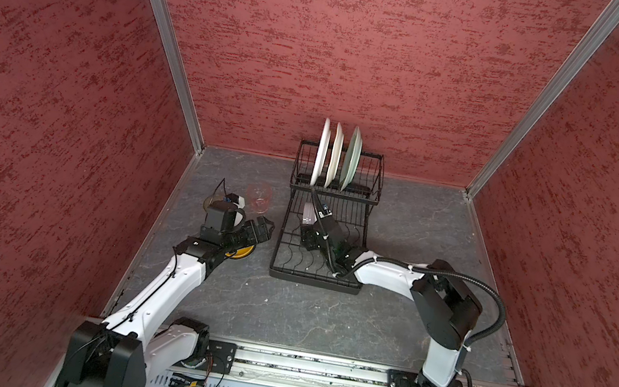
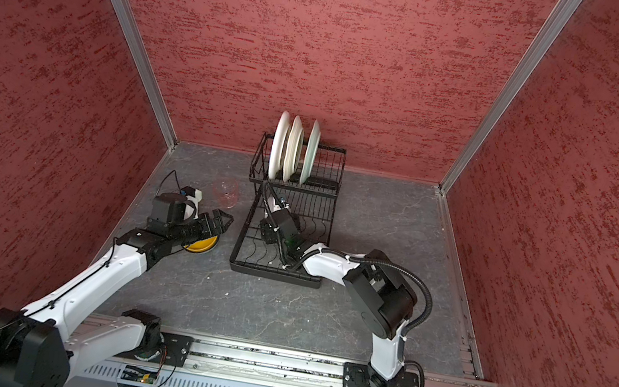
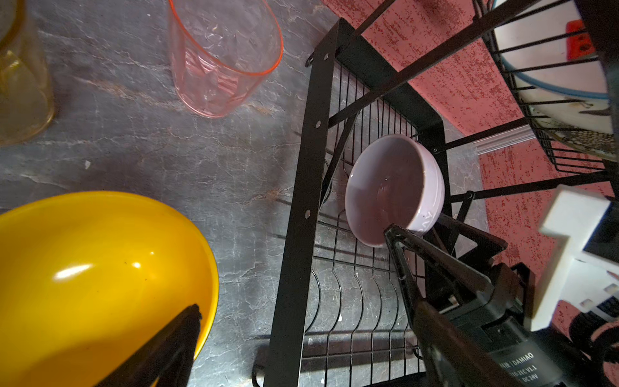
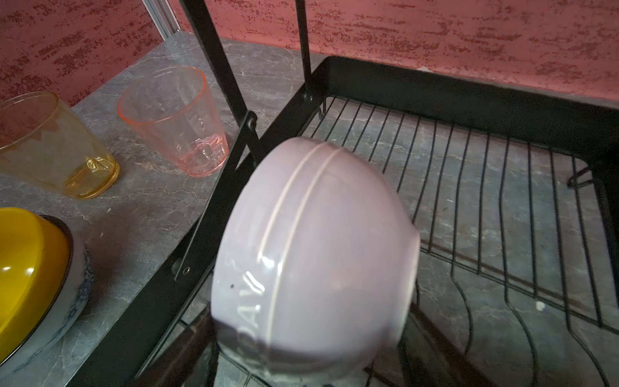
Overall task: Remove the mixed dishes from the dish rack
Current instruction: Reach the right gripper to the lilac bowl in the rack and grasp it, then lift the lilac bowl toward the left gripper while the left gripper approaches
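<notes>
The black wire dish rack (image 1: 277,248) (image 2: 238,242) stands at the back middle. Two white plates (image 1: 322,152) and a pale green plate (image 1: 352,159) stand upright in its raised back tier. My right gripper (image 1: 311,226) (image 4: 308,351) is shut on a lilac bowl (image 4: 318,251) (image 3: 388,191), which is tipped on its side just above the lower tier. My left gripper (image 1: 267,226) (image 3: 308,335) hovers open and empty between the rack and a yellow bowl (image 1: 239,251) (image 3: 93,278) on the table.
Left of the rack, a pink tumbler (image 1: 259,197) (image 4: 177,120) and an amber tumbler (image 4: 50,144) stand on the table. The yellow bowl sits inside a blue-white patterned bowl (image 4: 73,301). Red walls close in the back and both sides.
</notes>
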Controlling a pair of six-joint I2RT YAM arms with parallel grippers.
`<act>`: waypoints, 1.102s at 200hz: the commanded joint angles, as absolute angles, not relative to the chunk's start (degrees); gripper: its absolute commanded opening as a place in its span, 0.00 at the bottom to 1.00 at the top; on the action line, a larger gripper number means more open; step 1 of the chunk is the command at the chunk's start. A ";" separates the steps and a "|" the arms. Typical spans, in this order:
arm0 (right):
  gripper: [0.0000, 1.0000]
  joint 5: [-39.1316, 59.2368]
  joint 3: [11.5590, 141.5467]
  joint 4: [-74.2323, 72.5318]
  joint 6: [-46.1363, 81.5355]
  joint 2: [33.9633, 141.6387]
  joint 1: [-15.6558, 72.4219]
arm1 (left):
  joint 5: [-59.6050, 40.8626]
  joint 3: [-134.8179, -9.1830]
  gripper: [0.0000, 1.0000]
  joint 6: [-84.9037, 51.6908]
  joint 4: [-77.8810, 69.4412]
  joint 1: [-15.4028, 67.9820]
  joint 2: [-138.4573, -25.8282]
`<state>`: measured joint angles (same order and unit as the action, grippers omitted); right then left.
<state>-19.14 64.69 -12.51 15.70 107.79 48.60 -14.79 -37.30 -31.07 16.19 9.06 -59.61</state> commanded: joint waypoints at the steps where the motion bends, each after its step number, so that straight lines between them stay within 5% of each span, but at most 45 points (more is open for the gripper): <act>1: 0.56 -18.55 62.98 -14.04 17.91 102.49 48.74 | -15.78 -37.19 0.99 -30.85 15.03 9.05 -59.33; 220: 0.58 1.47 36.61 -34.40 37.89 75.17 48.78 | -19.28 -39.22 0.99 -38.77 2.74 25.11 -70.75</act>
